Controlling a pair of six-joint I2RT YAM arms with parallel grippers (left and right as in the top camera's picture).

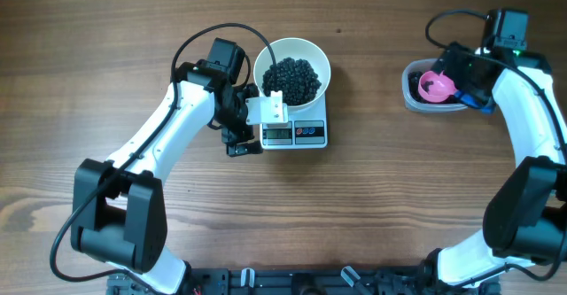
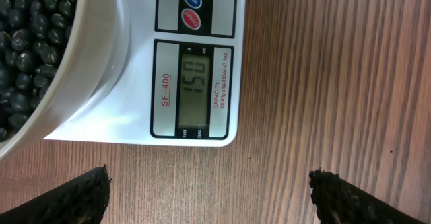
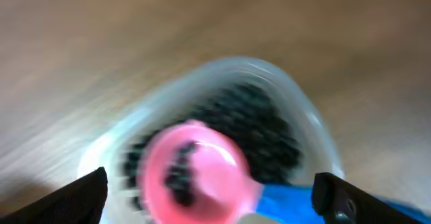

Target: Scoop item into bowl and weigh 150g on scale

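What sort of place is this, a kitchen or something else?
Most likely a robotics lab bench, not a kitchen: a left arm and a right arm work at a wooden table with a scale, a white bowl of black beans, and a clear tub with a pink scoop.

The tabletop (image 1: 372, 206) is brown wood with a streaky grain and a dull, matt finish. The scale (image 1: 295, 134) looks like smooth white plastic, faintly shiny. The bowl (image 1: 322, 58) on the scale is plain white, smooth and glossy, and the beans (image 1: 292, 80) in it are glossy black. Well to the right of the scale, the tub (image 1: 410, 98) is clear plastic and the scoop (image 1: 436, 86) in it is smooth pink plastic with a blue handle. The pads (image 2: 84, 196) of the left gripper (image 2: 210, 200), by the scale, are black and rough
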